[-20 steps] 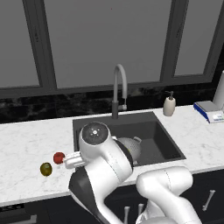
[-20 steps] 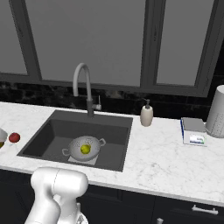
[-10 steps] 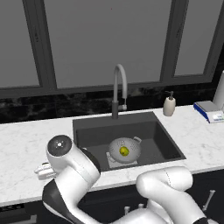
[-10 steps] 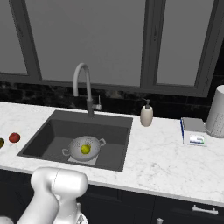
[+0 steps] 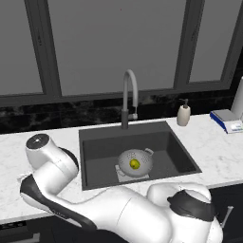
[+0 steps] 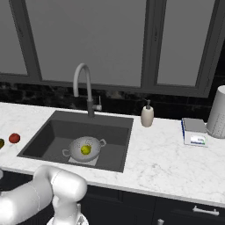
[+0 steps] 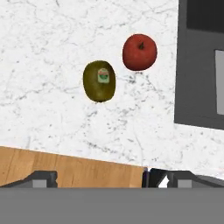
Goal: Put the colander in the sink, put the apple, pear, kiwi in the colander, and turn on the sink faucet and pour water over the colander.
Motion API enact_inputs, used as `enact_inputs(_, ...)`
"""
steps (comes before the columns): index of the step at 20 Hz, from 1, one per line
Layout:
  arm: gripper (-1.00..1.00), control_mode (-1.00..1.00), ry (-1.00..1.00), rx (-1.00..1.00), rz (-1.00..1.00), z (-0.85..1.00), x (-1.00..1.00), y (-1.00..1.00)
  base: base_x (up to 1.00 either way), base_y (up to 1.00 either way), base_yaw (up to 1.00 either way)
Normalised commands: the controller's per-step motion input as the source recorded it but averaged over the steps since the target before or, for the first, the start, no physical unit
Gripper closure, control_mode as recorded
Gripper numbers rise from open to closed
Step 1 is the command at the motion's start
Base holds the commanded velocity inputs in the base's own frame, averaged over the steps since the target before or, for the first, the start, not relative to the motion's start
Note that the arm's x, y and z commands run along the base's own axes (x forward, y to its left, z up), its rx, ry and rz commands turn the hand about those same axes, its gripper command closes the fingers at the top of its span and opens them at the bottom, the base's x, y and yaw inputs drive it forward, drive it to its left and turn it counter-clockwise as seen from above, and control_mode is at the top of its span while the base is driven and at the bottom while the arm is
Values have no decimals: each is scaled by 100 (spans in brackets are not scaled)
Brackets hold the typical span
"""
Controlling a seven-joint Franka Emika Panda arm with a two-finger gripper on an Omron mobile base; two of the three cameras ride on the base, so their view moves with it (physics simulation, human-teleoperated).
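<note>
The silver colander (image 5: pixel 135 163) (image 6: pixel 85 148) stands on the light plate in the dark sink (image 5: pixel 100 153) (image 6: pixel 49 135), with the yellow-green pear (image 5: pixel 135 164) (image 6: pixel 86 150) inside it. On the white counter left of the sink lie the red apple (image 7: pixel 139 52) (image 6: pixel 14 138) and the olive-brown kiwi (image 7: pixel 99 81) (image 6: pixel 1 143), a small gap between them. My gripper (image 7: pixel 105 178) hangs open above the counter's front edge, short of both fruits, nothing between its fingers. The sink faucet (image 5: pixel 129 97) (image 6: pixel 83 85) rises behind the basin; no water shows.
A beige soap dispenser (image 5: pixel 183 114) (image 6: pixel 147 116) stands right of the faucet. Further right sit a blue-and-white box (image 6: pixel 193 132) and a pale jug (image 6: pixel 218 112). My arm (image 5: pixel 50 166) covers the left counter. In the hand view, wooden floor (image 7: pixel 65 168) shows below the counter edge.
My arm has swung left, from over the sink to over the left counter, uncovering the colander with the pear. The gripper has stayed open.
</note>
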Motion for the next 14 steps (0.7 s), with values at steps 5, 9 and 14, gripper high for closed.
enact_inputs(5,-100,-100,0,5,0,-39,49,0,0,0,0)
enact_inputs(9,-100,-100,0,6,0,-50,46,0,0,0,0)
enact_inputs(14,-100,-100,0,3,0,-48,35,0,0,0,0)
